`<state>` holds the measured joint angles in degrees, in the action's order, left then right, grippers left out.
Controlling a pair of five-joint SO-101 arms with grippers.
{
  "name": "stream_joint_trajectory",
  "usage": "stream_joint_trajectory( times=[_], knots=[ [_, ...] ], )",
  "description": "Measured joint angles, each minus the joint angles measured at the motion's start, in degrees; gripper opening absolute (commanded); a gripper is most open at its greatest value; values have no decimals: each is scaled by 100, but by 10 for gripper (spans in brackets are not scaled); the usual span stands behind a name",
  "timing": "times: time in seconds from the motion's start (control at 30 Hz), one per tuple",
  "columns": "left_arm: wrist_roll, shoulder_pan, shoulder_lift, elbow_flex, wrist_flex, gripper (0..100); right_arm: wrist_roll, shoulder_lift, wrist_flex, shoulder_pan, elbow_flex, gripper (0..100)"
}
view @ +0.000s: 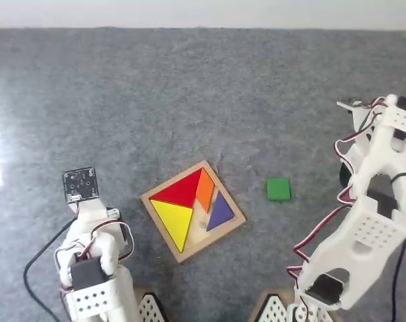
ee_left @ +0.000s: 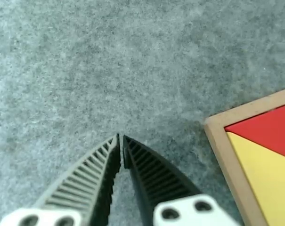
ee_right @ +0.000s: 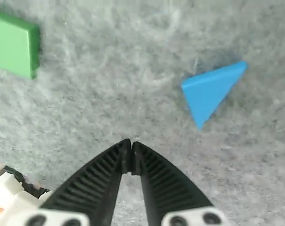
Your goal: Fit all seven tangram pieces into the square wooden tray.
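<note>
Left gripper (ee_left: 120, 137) clenched empty, just beside a corner of the tray (ee_left: 224, 150) | right gripper (ee_right: 131, 143) clenched empty, near blue triangle (ee_right: 210, 89) and green square (ee_right: 12, 44) | I see tray diamond-wise mid-bench, one corner toward far edge | yellow triangle (view: 176, 221) points at tray's near corner

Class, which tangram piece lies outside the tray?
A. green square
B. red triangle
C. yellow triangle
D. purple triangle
A: the green square lies on the mat, apart from the tray.
</note>
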<state>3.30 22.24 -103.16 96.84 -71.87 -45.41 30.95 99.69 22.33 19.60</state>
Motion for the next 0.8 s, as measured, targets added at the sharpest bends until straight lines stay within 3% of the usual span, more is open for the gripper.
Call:
stream_joint_trajectory(
  times=[0.8],
  knots=[
    [0,0,0,0,0,13,-202,0,53,211,0,23]
  ],
)
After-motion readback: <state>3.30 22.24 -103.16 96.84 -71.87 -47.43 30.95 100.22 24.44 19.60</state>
